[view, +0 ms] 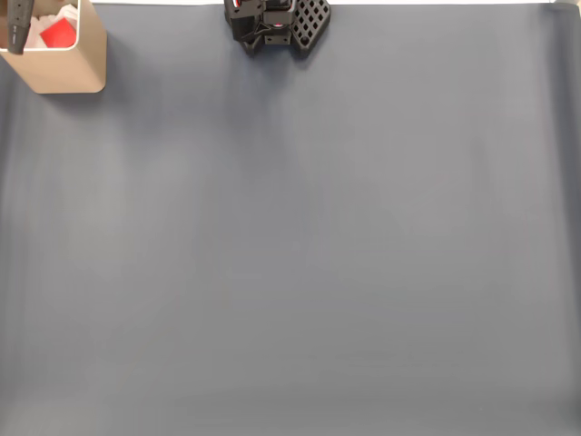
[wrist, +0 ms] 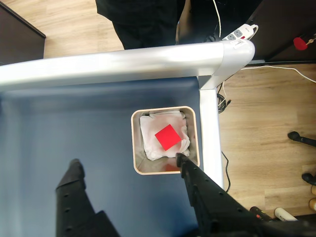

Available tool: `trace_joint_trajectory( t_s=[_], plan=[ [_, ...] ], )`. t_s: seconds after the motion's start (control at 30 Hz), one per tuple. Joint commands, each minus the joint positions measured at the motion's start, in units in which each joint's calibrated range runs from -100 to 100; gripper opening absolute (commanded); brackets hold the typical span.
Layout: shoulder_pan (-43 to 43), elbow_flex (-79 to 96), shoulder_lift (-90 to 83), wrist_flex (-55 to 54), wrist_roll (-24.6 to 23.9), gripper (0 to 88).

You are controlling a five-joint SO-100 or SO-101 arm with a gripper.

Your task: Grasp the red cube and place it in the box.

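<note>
- Red cube (wrist: 168,137) lies inside the box (wrist: 135,143), resting on crumpled white padding (wrist: 150,143); the fixed view also shows it (view: 58,34) in the box (view: 64,68).
- Box stands at the tabletop's (view: 290,254) far left corner in the fixed view, close to the silver edge rail (wrist: 123,61) in the wrist view.
- Hand (wrist: 126,163) hangs above the box, fingers spread wide apart, holding nothing.
- Black arm base (view: 272,23) sits at the top edge of the fixed view.

Fingers (wrist: 185,170) spread wide apart, holding nothing.
</note>
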Motion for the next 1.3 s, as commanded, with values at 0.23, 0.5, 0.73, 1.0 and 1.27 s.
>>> trace_joint_trajectory(
  t_s=[0.23,0.5,0.73,1.0,1.27],
  plan=[
    [-2.0,-0.9,-2.3,-0.6,-0.3,12.0],
    [-8.1,-0.7,-4.2,-0.9,0.7,0.0],
    [-15.9,-1.0,-5.3,-1.4,1.0,0.0],
    [-28.5,1.0,-7.4,-2.6,1.5,0.0],
    [-40.3,7.1,-11.5,-7.5,2.6,0.0]
  ],
)
